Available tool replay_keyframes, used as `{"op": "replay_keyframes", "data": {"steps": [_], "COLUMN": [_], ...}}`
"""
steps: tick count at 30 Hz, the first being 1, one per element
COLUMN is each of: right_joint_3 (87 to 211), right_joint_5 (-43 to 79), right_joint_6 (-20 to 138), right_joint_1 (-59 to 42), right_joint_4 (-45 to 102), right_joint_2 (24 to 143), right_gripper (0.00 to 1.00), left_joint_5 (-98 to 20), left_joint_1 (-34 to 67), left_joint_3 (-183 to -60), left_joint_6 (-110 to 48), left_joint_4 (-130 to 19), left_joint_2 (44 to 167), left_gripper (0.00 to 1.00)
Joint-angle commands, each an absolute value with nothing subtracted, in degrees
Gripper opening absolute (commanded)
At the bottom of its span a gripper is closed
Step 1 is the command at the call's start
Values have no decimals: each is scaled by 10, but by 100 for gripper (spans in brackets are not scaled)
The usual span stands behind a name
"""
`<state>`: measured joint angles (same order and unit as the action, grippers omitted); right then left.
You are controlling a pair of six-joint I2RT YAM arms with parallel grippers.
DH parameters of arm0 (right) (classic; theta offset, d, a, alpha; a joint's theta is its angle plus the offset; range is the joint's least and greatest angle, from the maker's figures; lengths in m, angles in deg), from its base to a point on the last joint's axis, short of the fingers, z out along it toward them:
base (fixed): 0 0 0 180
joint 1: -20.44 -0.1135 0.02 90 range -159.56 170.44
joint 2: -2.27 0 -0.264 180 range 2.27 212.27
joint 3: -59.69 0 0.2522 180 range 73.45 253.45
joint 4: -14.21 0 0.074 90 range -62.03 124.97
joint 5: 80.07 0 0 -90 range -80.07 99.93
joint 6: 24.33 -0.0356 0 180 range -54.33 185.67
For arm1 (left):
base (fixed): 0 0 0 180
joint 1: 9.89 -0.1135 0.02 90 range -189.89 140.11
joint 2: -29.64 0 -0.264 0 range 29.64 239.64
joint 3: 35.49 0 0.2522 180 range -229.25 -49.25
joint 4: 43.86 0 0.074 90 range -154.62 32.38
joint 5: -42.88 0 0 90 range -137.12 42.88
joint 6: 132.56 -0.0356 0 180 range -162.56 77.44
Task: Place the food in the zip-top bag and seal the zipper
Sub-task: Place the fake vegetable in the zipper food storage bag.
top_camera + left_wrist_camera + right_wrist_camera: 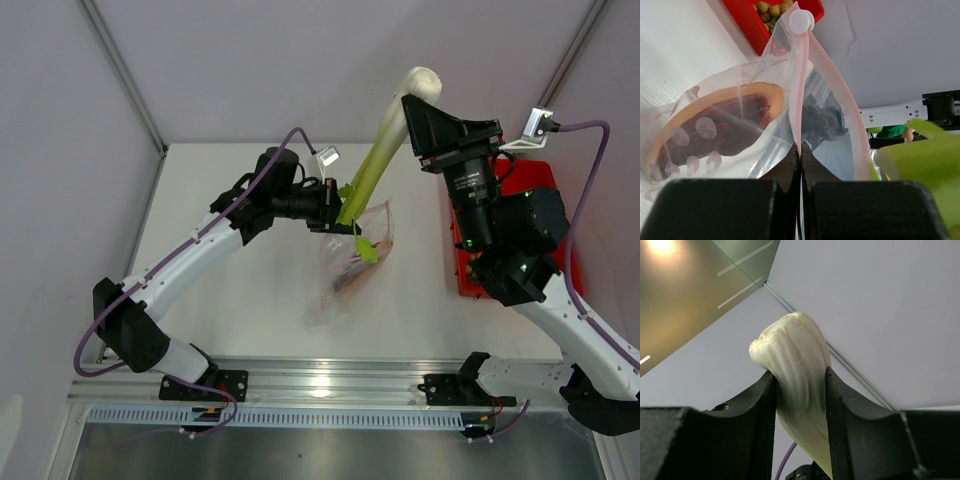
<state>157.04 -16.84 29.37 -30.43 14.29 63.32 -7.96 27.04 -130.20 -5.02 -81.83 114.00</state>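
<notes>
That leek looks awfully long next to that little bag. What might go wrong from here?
The leek looks longer than the zip-top bag, so it may stick out and keep the zipper from closing. The right gripper holds it only by the white end, so the green tip could swing and miss the mouth. The left gripper pinches just one edge; a push might tug the plastic free.

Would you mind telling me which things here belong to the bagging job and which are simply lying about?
Job: leek, zip-top bag, zipper, dark red slice in the bag.
Lying about: red tray, tan balls, metal rail.
</notes>
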Motion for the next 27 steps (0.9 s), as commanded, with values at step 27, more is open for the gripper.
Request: {"op": "replay_keyframes", "data": {"steps": [27], "right_joint_3": [1586], "right_joint_5": [-229], "right_joint_6": [406], "right_joint_1": [-342], "right_joint_4": [12], "right_joint_2": [649], "right_gripper": [0], "left_joint_5": [-75], "left_joint_1": [270], "left_joint_3": [-1294], "left_joint_6": [-40], "left_joint_4": [-791], "left_joint_2": [1120], "left_gripper": [1]}}
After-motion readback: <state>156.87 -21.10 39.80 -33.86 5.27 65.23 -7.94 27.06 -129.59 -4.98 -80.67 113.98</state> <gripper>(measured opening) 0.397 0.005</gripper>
